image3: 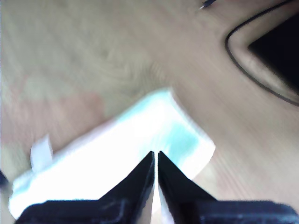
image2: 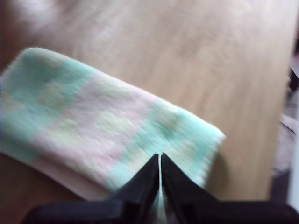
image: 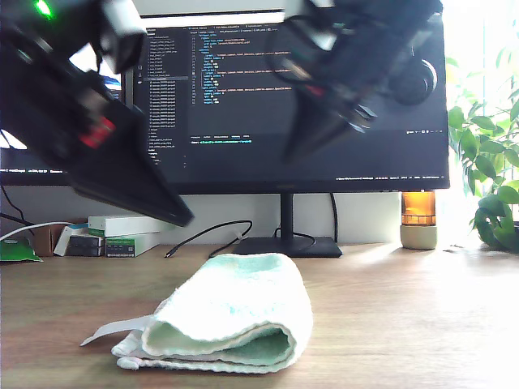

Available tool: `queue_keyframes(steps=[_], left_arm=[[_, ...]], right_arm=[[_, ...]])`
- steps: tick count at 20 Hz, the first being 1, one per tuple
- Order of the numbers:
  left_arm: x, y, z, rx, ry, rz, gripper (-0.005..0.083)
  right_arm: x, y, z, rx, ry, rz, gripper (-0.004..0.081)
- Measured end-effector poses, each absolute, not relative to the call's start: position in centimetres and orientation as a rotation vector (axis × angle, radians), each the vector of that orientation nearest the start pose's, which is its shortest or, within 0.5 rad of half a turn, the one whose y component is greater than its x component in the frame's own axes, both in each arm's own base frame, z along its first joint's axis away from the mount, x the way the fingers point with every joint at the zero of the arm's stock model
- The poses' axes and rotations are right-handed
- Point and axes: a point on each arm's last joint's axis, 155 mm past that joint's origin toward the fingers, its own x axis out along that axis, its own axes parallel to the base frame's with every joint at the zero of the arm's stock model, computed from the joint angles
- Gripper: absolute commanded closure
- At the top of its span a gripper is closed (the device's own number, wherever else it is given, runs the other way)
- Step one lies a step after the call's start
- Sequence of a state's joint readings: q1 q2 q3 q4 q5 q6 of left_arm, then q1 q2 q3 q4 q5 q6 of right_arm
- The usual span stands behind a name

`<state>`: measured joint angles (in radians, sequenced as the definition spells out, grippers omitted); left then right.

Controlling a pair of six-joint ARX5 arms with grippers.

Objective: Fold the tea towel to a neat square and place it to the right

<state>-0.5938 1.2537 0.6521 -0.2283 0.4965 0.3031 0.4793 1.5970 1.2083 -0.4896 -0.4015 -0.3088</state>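
The tea towel (image: 227,312) lies folded in a soft roll on the wooden desk, mid-front in the exterior view, with its white tag strip (image: 113,328) sticking out toward that view's left. It is pale mint with pink bands (image2: 103,126). My first gripper (image2: 160,161) is shut and empty, hovering above the towel's edge. My second gripper (image3: 155,156) is likewise shut and empty over the towel (image3: 121,158). In the exterior view two blurred dark arms hang raised above the towel, one (image: 81,121) at the left and one (image: 349,73) at the right. I cannot tell which is which.
A large monitor (image: 292,97) stands behind the towel on a flat base (image: 284,245), with a black cable (image: 207,235) trailing beside it. Small boxes (image: 122,235) sit at the exterior view's back left, an amber jar (image: 418,219) and a plant (image: 486,178) at its right.
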Motion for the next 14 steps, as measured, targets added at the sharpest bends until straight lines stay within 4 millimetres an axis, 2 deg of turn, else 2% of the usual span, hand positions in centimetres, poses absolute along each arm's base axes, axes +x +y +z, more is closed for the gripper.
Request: queue_keyframes(steps=[3,6,8,11,13,14], left_arm=[[20.9,-24.8,9.8,0.307,0.744,-1.162,0.0797],[19.9,-24.3,10.1,0.331,0.745,-1.181,0.0797],[19.6,-24.4,9.7,0.324,0.771,-1.195,0.0797],[19.5,-24.9,8.9,0.329,0.782,-1.217,0.0797],[19.9,-25.3,8.7,0.330,0.771,-1.220,0.0797],[20.2,-25.5,8.5,0.329,0.766,-1.222,0.0797]], right_arm=[[32.1,25.0,15.6,-0.307,0.677,0.957,0.0782],[28.6,24.7,16.0,-0.325,0.588,0.986,0.0782],[25.8,24.5,13.9,-0.388,0.590,1.010,0.0782],[22.5,24.2,9.2,-0.612,0.626,1.038,0.0782],[22.0,24.7,8.7,-0.828,0.528,1.079,0.0782],[21.8,25.2,8.9,-0.857,0.498,1.096,0.0782]])
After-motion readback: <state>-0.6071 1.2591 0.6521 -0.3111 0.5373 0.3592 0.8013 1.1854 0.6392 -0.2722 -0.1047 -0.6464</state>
